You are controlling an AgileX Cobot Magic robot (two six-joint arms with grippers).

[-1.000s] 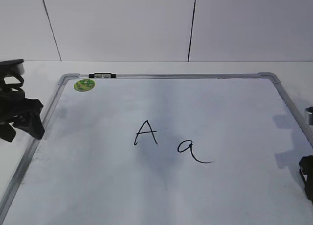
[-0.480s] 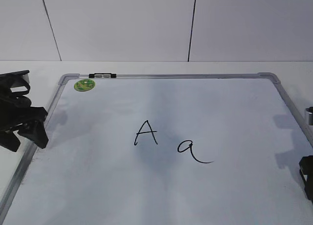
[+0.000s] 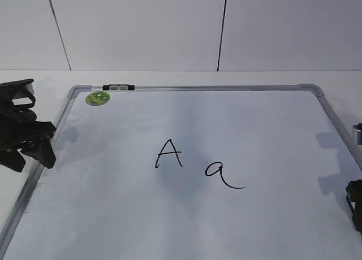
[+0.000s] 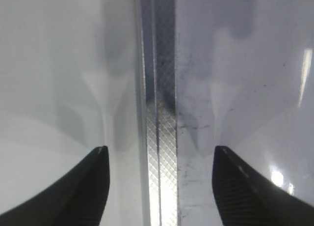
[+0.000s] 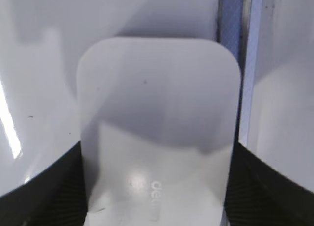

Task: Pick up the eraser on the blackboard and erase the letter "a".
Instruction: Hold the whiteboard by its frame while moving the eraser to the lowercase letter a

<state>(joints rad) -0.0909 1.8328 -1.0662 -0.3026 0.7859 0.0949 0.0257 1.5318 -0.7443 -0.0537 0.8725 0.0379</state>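
The blackboard (image 3: 186, 118) lies flat with the letter "a" (image 3: 218, 170) right of its middle. The eraser (image 5: 157, 127), a white rounded block with faint grey print, fills the right wrist view. My right gripper (image 5: 159, 155) is shut on it, one dark finger pressed against each long side. In the exterior view only a dark part of the right gripper (image 3: 355, 206) shows at the board's right edge, and the eraser is out of view there. My left gripper (image 4: 159, 155) is open and empty, its fingers straddling the board's left frame rail (image 4: 162, 137).
A taller capital "A" (image 3: 168, 154) stands just left of the "a". A green sticker (image 3: 98, 98) and a small black-and-silver clip (image 3: 119, 87) sit at the board's far left corner. The left gripper (image 3: 28, 150) hangs over the left frame.
The left gripper has shifted a little to the right, onto the board's left frame, and its jaws have narrowed slightly. The right gripper and the letters have not moved.
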